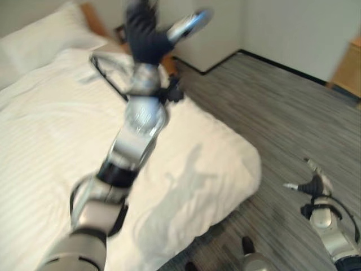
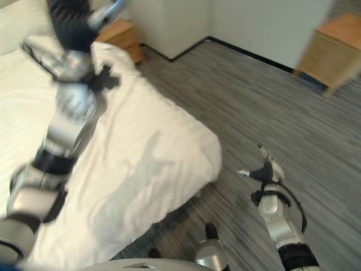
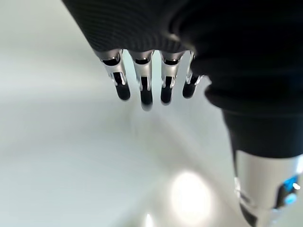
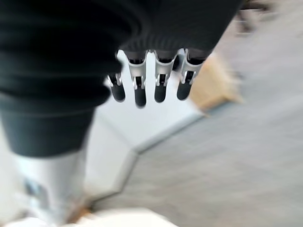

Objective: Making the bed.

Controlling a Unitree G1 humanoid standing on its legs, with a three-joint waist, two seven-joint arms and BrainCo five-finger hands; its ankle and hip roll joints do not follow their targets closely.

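Observation:
A white striped duvet (image 1: pixel 186 169) covers the bed, and its rounded corner (image 2: pixel 208 152) hangs over the bed's near corner toward the floor. A white pillow (image 1: pixel 45 34) lies at the head end. My left arm reaches up over the duvet. Its left hand (image 1: pixel 145 34) is raised high above the bed's far side, open, with straight fingers (image 3: pixel 144 90) holding nothing. My right hand (image 2: pixel 265 172) hangs low over the carpet to the right of the bed, apart from the duvet. Its fingers (image 4: pixel 139 90) are straight and hold nothing.
A wooden nightstand (image 2: pixel 121 34) stands by the bed's head against the wall. Another wooden cabinet (image 2: pixel 333 48) stands at the far right. Grey striped carpet (image 1: pixel 282 113) stretches between the bed and the white walls.

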